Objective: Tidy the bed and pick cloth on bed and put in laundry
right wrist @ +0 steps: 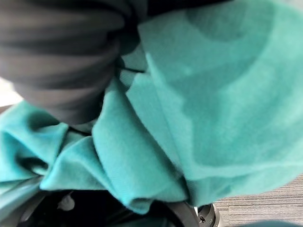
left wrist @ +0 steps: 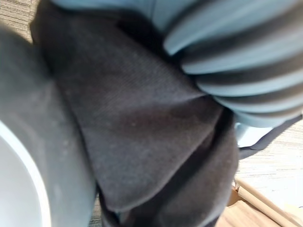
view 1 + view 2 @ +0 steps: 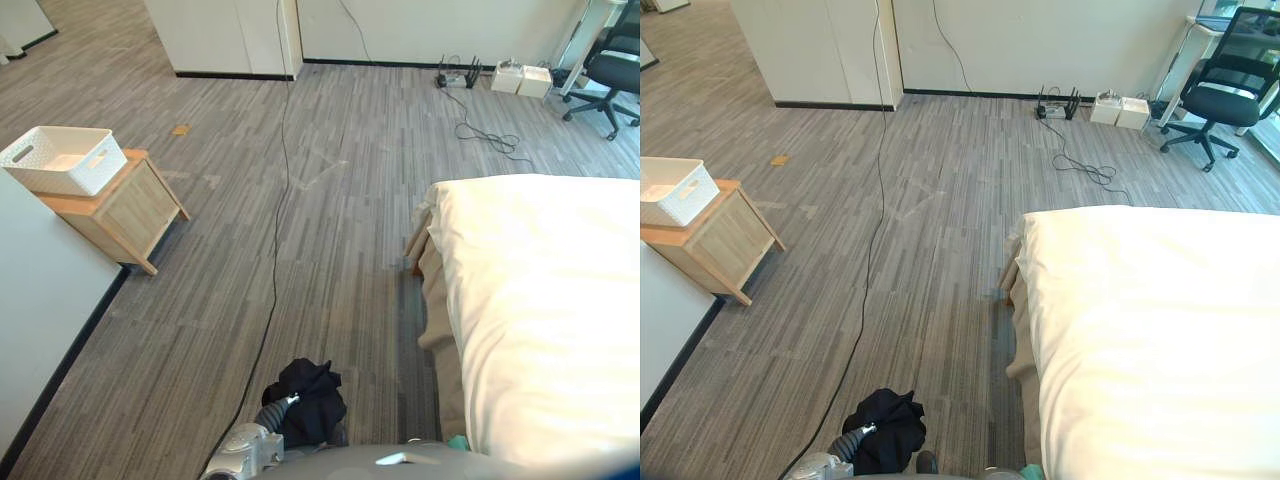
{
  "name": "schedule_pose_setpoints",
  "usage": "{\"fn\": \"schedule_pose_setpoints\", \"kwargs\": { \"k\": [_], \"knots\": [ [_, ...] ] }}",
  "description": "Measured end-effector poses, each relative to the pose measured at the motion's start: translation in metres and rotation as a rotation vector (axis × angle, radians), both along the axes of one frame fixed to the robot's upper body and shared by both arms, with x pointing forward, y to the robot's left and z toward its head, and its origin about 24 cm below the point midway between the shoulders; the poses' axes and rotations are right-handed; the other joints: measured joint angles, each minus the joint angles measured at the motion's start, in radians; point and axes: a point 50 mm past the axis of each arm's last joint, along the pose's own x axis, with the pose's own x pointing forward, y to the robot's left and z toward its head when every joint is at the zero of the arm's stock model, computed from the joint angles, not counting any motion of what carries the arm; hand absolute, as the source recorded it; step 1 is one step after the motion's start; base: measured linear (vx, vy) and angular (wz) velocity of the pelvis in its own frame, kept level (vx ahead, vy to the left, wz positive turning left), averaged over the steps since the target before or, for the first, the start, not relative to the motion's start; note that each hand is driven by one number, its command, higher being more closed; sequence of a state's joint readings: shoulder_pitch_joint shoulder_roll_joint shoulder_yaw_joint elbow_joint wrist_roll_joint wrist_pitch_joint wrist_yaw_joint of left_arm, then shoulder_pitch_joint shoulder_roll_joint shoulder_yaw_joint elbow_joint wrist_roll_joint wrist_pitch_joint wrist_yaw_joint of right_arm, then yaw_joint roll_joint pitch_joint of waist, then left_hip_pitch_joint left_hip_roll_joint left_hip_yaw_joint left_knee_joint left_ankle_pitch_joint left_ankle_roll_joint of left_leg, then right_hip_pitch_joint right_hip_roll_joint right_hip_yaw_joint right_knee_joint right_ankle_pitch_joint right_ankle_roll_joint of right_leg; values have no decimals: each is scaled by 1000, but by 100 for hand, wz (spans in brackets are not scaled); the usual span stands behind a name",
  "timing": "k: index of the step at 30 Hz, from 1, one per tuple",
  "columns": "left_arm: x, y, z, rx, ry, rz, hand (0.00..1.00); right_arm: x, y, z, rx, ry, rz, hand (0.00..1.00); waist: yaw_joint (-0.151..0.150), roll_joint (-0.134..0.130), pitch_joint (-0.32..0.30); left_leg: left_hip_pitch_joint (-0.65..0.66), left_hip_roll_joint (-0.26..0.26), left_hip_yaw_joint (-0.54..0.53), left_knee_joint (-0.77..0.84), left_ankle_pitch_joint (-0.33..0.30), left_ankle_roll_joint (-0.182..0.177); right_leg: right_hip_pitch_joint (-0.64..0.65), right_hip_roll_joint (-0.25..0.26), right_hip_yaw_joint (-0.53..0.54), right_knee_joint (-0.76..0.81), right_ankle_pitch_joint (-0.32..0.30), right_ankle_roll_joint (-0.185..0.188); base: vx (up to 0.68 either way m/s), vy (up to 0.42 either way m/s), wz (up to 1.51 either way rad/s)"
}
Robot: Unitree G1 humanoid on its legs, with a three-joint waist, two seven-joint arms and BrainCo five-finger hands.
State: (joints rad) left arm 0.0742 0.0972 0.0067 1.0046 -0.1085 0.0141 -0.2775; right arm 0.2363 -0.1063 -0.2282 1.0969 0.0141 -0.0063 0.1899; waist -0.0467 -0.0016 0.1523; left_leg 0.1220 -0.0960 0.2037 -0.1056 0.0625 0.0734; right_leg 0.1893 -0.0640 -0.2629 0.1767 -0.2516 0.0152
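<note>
Two cloths are off the bed (image 3: 540, 300), which looks smooth. Black cloth (image 3: 308, 398) is bunched over my left hand (image 2: 246, 80), teal cloth (image 1: 199, 94) against my right hand (image 1: 61, 61); I cannot tell either grip. Left to do: both into the white basket (image 3: 62, 158) on the wooden cabinet (image 3: 125, 205), well apart across the floor.

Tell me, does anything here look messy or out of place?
The beige sheet hangs rumpled at the corner of the bed, and a small yellow scrap lies on the floor beyond the wooden side table.
</note>
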Motion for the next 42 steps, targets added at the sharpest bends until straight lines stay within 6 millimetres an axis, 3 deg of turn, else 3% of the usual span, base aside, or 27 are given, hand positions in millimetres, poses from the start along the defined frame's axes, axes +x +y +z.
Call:
{"fn": "schedule_pose_setpoints", "kwargs": {
  "k": [6, 12, 19, 20, 22, 23, 24, 26, 28, 29, 31, 36, 39, 41, 42],
  "knots": [
    [0, 0, 0, -4, 0, 12, 100, 0, 0, 0, 0, -1, -3, 100, -1, 1, 0, 1, 3, 8, 0, -2, -4, 0, 2, 6, -4, 3, -5, 0, 0, -3],
    [-6, 4, -2, 12, 2, 147, 100, -3, 4, -1, -2, -9, -99, 100, -2, 5, -3, 7, 13, 12, 0, -3, -5, 22, 17, 11, -41, 20, -16, 6, -28, -3],
    [-5, 12, 6, 56, -150, 339, 100, 1, -2, 1, -40, -58, -175, 100, 12, 14, -8, -21, 14, 0, 18, -11, -2, 24, 18, -20, -72, 23, -12, 24, -35, 7],
    [-3, 12, 8, 49, -168, 350, 100, 2, -2, 1, -42, -65, -175, 100, 13, 14, -7, -41, 14, -4, 56, -23, 7, 21, 16, -27, -72, 26, -8, 65, 4, 29],
    [11, 8, 16, 6, -249, 372, 100, 5, -9, 3, -73, -94, -178, 100, 44, 32, 3, -181, 32, -12, 325, -109, 19, 23, 14, -39, -73, 51, -5, 77, 30, 27],
    [15, 7, 19, -9, -276, 376, 100, 8, -10, 3, -81, -104, -193, 100, 49, 36, 6, -214, 37, -12, 395, -117, 12, 31, 13, -40, -77, 55, -2, 50, 45, 16],
    [21, 3, 25, -33, -324, 376, 100, 21, -11, 4, -97, -137, -209, 100, 60, 47, 12, -255, 45, -13, 494, -121, 6, 47, 10, -39, -82, 56, -1, 8, 42, 8],
    [29, -5, 30, -71, -378, 365, 100, 51, -15, 11, -126, -247, -222, 100, 69, 74, 20, -260, 48, -20, 529, -127, -3, 64, 12, -32, -89, 55, 0, -57, 40, -3],
    [33, -20, 34, -124, -411, 351, 100, 105, -17, 31, -149, -459, -219, 100, 67, 112, 18, -211, 47, -23, 393, -134, -15, 40, 22, -19, -90, 49, 9, -168, 48, -8],
    [35, -24, 37, -134, -426, 337, 100, 113, -16, 36, -151, -495, -220, 100, 68, 122, 17, -190, 47, -22, 344, -135, -15, 35, 26, -13, -90, 49, 9, -178, 39, -4],
    [39, -36, 42, -183, -464, 306, 100, 142, -5, 50, -131, -611, -215, 100, 96, 128, 21, -127, 35, -8, 211, -90, -11, 40, 26, 6, -102, 55, -4, -165, 26, -12],
    [29, -51, 40, -206, -434, 282, 100, 154, 22, 54, -76, -667, -157, 100, 111, 119, 17, -103, 26, 1, 136, -55, -15, 32, 25, 8, -112, 58, -1, -53, 15, -4],
    [24, -52, 38, -194, -413, 271, 100, 154, 35, 53, -68, -661, -97, 100, 117, 96, -8, -100, 8, 12, 106, -62, -4, -15, 0, 25, -41, 13, 19, 66, 28, -14],
    [20, -50, 36, -184, -389, 267, 100, 153, 40, 52, -62, -656, -108, 100, 121, 65, -38, -93, -17, 17, 104, -86, 30, -48, -35, 37, 49, -49, 64, 163, 19, -5],
    [19, -49, 35, -180, -386, 264, 100, 152, 40, 52, -64, -656, -114, 100, 122, 63, -50, -89, -20, 18, 105, -96, 42, -58, -43, 40, 89, -61, 80, 206, 6, -11]
  ]
}}
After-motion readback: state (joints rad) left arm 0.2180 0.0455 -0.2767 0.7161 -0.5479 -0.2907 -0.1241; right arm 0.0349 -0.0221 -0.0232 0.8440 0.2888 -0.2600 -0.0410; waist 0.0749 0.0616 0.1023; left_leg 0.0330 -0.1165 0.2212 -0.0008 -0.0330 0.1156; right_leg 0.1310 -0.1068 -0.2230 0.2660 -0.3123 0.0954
